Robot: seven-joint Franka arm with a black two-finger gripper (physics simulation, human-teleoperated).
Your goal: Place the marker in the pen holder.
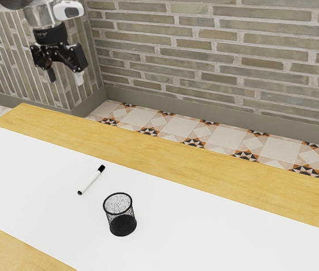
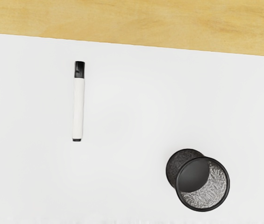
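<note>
High above the table, at the exterior view's upper left, my gripper (image 1: 65, 79) is open, its two fingers apart with nothing between them. The white marker (image 1: 92, 179) with black ends lies flat on the white sheet; the wrist view also has the marker (image 2: 78, 107), black cap toward the wooden strip. Beside it, separated by a stretch of sheet, the black mesh pen holder (image 1: 119, 214) stands upright. From above, the pen holder (image 2: 203, 184) has nothing visible inside its round rim.
A white sheet (image 1: 204, 226) covers much of the wooden table (image 1: 165, 155). Behind the table's far edge are a patterned tile floor (image 1: 196, 141) and a brick wall (image 1: 215, 51).
</note>
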